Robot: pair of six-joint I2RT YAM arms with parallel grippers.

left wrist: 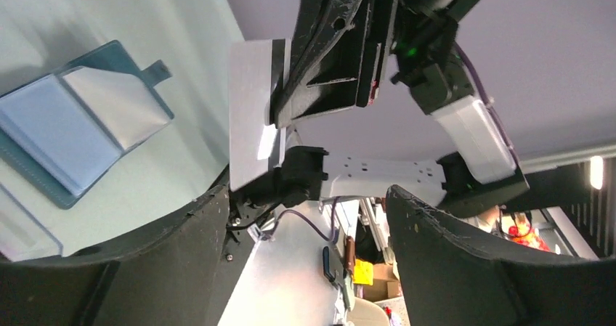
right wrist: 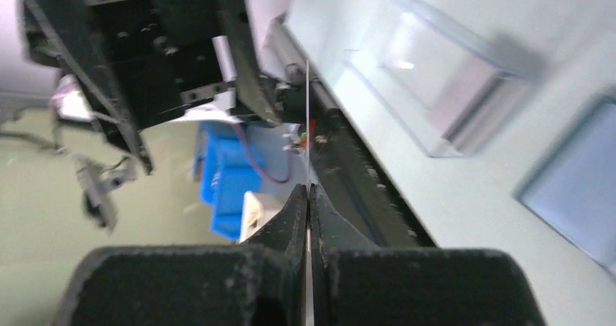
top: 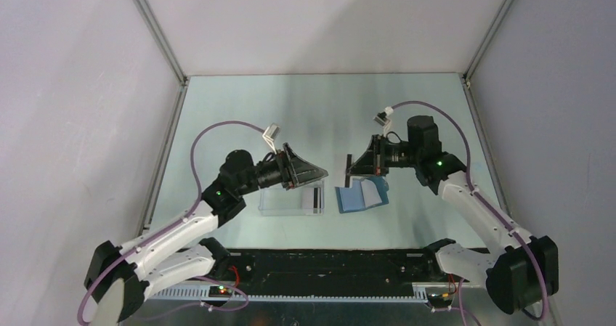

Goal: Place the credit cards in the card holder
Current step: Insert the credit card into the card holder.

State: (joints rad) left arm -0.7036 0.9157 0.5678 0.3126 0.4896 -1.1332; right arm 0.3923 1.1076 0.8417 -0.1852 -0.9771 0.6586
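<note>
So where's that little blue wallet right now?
In the top view the wallet lies open on the table just right of centre, beside the clear box and near the right hand.

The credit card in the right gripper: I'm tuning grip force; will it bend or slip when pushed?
Probably stiff: the credit card juts flat from the right gripper. Likely light: edge-on it looks paper-thin. Its glare suggests a slick face.

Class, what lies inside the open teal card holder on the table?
One whitish card lies slanted on the pale blue lining of the card holder. Whether more cards sit beneath it is hidden.
</note>
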